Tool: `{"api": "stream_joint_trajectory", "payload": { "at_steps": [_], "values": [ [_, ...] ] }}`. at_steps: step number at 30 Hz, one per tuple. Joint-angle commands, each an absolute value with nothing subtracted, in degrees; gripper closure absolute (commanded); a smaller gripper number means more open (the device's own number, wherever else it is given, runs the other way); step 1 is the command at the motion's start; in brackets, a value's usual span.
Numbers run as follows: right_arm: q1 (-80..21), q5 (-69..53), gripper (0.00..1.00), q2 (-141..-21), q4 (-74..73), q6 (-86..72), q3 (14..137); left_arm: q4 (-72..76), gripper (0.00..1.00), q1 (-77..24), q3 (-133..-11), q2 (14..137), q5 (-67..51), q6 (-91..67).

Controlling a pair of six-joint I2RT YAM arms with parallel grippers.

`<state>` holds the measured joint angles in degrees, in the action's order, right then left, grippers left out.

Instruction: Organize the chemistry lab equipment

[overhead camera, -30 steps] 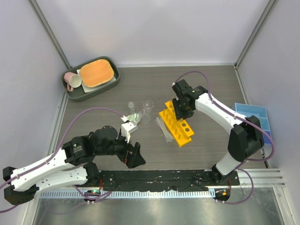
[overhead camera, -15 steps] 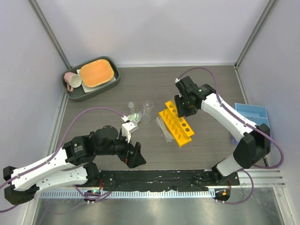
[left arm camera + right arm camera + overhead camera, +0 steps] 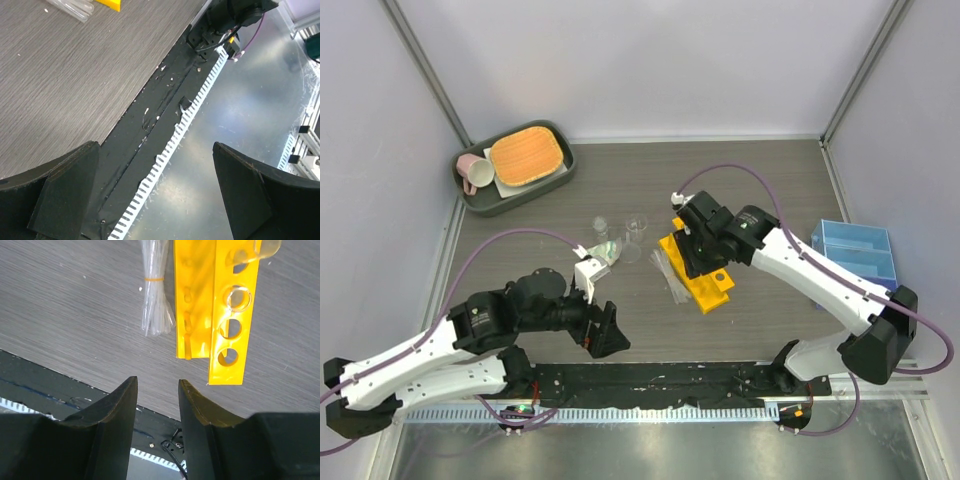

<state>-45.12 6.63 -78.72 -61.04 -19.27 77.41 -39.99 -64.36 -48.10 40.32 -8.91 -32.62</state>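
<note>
The right hand is hovering over the desk, its fingers standing a little apart with nothing between them. The rack is lying just ahead of this hand and slightly to one side. Its long axis is running straight away from the fingertips, so the row of round holes is receding from the hand. A clear round rim is showing in one of the farther holes. From above, the rack is slanting from far-left to near-right, with the hand covering its far end.

The pipette bundle is lying almost straight ahead of the gap between the fingers. It is running parallel to the rack and just beside it on the rack's left. A thin band is circling it partway along, and its end nearer the hand is splaying out.

The beakers are standing to the left of the hand, apart from the rack. The blue tray is sitting well off to its right.

The left hand is hanging over the desk's near edge, fingers wide apart and empty.
</note>
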Motion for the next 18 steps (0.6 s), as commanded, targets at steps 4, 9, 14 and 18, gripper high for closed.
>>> {"api": "stream_joint_trajectory", "payload": {
  "at_steps": [4,9,14,18],
  "values": [
    [-45.53,8.52,0.56,-77.87,-54.15,-20.48,69.18,-40.16,0.00,-64.07,-51.50,37.62,-7.82,-34.98],
    [-45.53,10.20,0.56,-79.19,-50.02,-19.95,66.28,-41.04,0.00,-64.07,-51.42,36.65,-7.47,-35.42],
    [-45.53,10.46,0.56,-81.56,-47.64,-19.86,65.57,-41.22,0.00,-64.07,-51.15,36.56,-7.12,-35.42],
    [-45.53,11.94,0.56,-82.97,-46.58,-19.42,65.22,-41.22,0.00,-64.07,-51.06,36.83,-7.21,-35.42]
  ]
}}
